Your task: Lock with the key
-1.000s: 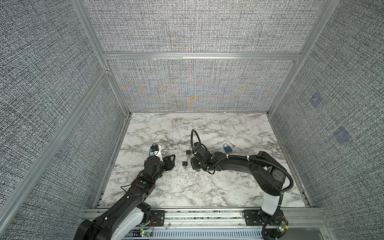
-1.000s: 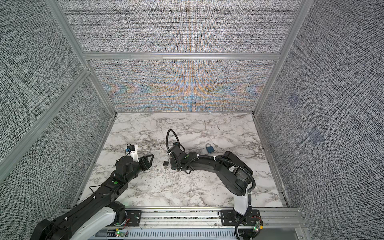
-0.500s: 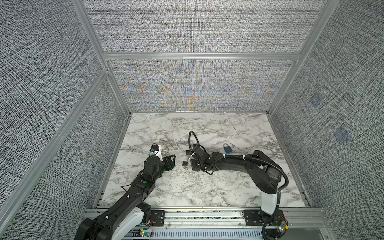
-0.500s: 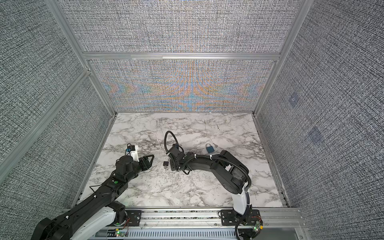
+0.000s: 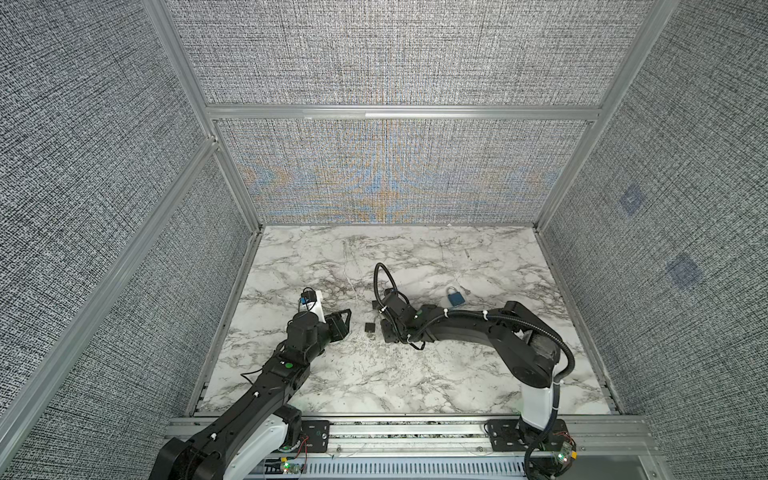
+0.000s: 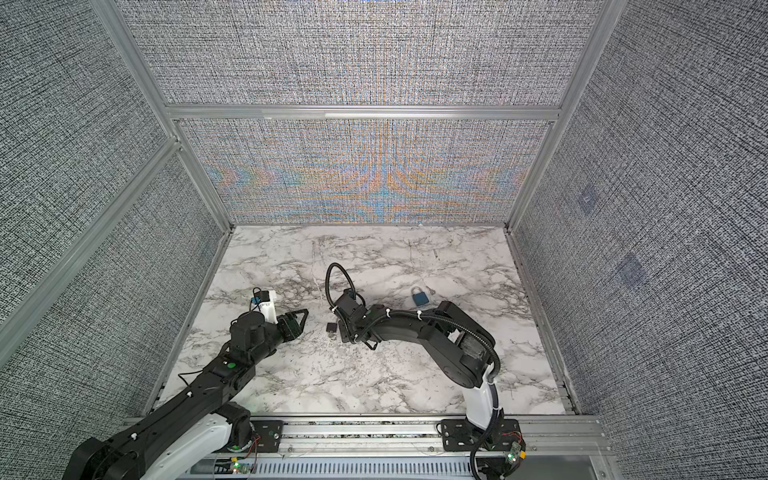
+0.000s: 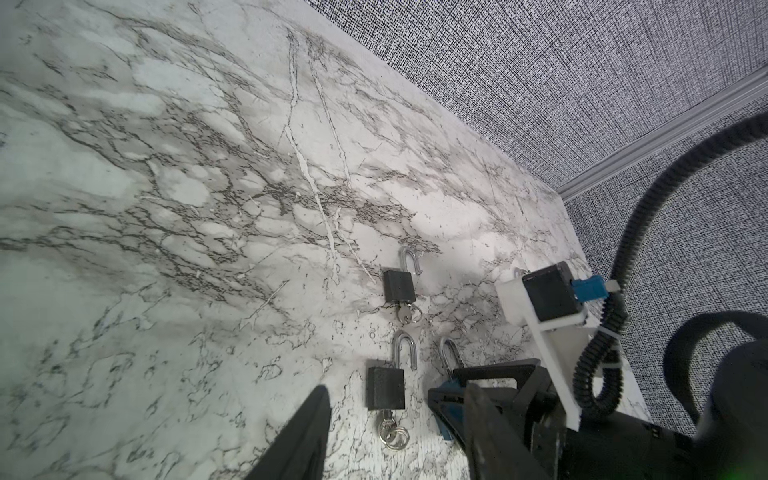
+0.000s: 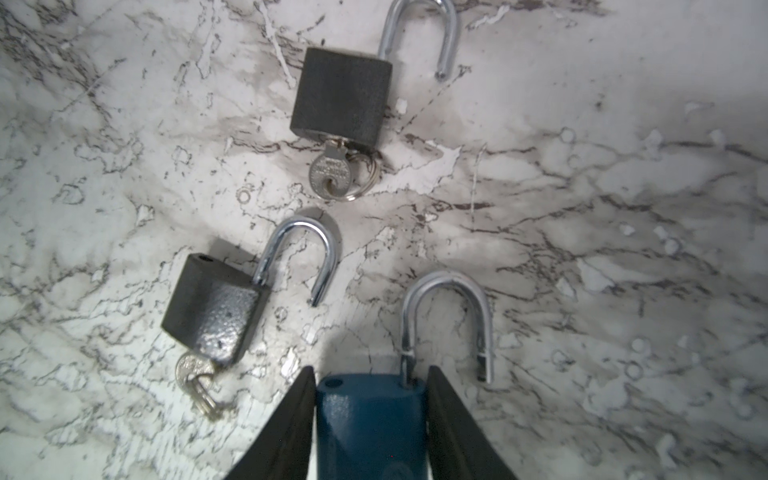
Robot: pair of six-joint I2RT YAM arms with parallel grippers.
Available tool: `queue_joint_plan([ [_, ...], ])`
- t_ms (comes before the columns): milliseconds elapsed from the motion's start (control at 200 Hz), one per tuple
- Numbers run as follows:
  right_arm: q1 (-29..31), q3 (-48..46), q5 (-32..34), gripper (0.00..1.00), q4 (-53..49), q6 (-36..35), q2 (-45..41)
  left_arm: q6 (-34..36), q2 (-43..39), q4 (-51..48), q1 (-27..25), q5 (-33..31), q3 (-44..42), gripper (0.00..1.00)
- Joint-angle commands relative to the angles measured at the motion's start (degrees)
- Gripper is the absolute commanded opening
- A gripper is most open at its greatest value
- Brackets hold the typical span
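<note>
One blue padlock (image 8: 370,419) clamped between jaws of right end effector (image 8: 371,370), shackle (image 8: 446,316) open ahead | left end effector (image 5: 345,323) open, empty | we judge body steadied; next: seat shackle, turn unseen key.

Left arm (image 5: 282,374): stretched forward from the near-left corner, held low, pointing toward the middle.
Left gripper (image 5: 347,322): black fingers (image 7: 307,432) spread apart, nothing between them.
Right arm (image 5: 478,332): elbow bent out to the right, forearm lying low and reaching leftward.
Right gripper (image 8: 370,370): fingers (image 8: 291,415) flush against both sides of a blue metal padlock (image 8: 370,424).
</note>
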Motion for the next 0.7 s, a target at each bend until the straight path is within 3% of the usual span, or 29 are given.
queue_joint_plan([
  [0,0.21,0.17,-0.42,0.45,-3.83,0.03,0.24,-0.16,-0.26,0.52,0.19,0.32,-0.14,0.54],
  [695,1.00,0.53,0.85,0.49,-6.68,0.30,1.04,-0.50,-0.89,0.41,0.43,0.67,-0.50,0.54],
])
